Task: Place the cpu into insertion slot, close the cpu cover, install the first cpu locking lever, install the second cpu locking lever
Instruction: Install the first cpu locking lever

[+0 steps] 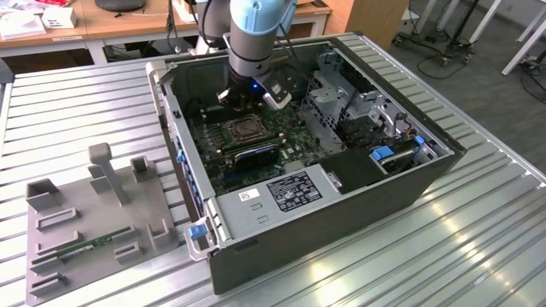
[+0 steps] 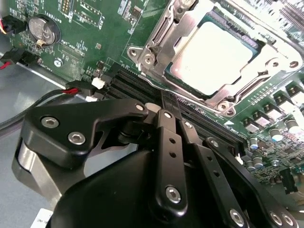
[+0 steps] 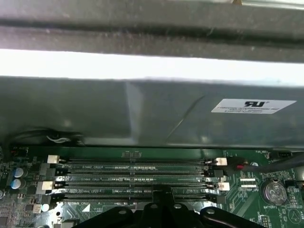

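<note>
The cpu [image 2: 216, 57], a square chip with a silvery top, lies in its socket on the green motherboard [image 2: 85, 19]. The cpu cover [image 2: 159, 40], a silver metal frame, lies flat around it with the chip showing through its opening. In the second wrist view my gripper [image 2: 167, 97] is shut with nothing between its black fingers, its tips over the memory slots beside the socket's edge. In the exterior view the gripper [image 1: 241, 102] hangs inside the open computer case just behind the socket [image 1: 241, 130]. I cannot tell how the locking levers stand.
Memory slots [image 3: 137, 167] run along the board near the grey case wall [image 3: 142, 109]. A coin battery [image 2: 43, 29] and red-black cables sit nearby. A drive cage [image 1: 341, 102] and power supply [image 1: 282, 192] crowd the case. A grey fixture plate [image 1: 85, 224] lies at the exterior view's left.
</note>
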{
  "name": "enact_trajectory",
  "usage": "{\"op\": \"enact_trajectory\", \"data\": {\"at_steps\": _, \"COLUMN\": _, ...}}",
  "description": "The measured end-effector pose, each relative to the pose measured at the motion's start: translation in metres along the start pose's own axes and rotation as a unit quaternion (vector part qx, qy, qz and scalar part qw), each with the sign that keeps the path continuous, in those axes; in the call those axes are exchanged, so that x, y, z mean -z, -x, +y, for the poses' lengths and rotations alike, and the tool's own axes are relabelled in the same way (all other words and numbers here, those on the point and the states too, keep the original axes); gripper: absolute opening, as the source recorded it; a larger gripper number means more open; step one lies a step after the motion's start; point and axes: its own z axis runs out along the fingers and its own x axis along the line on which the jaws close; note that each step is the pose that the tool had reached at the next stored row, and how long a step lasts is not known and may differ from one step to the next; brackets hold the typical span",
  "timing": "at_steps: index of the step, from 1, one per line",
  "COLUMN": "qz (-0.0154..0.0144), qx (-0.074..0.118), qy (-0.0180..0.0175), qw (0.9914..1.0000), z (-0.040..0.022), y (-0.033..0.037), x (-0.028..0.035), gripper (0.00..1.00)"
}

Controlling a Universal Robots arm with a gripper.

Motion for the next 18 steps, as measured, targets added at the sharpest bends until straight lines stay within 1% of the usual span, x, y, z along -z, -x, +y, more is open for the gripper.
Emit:
{"op": "enact_trajectory", "data": {"at_steps": 3, "qz": 0.0001, "qx": 0.001, "qy": -0.0074, "qw": 0.99997, "z": 0.0001, "y": 0.0001, "x": -0.0001, "gripper": 0.11}}
{"op": "enact_trajectory", "data": {"at_steps": 5, "qz": 0.0002, "qx": 0.001, "qy": -0.0100, "qw": 0.99995, "z": 0.0000, "y": 0.0001, "x": 0.0000, "gripper": 0.11}}
{"op": "enact_trajectory", "data": {"at_steps": 18, "qz": 0.0003, "qx": 0.001, "qy": -0.0103, "qw": 0.99995, "z": -0.0005, "y": 0.0000, "x": -0.0014, "gripper": 0.11}}
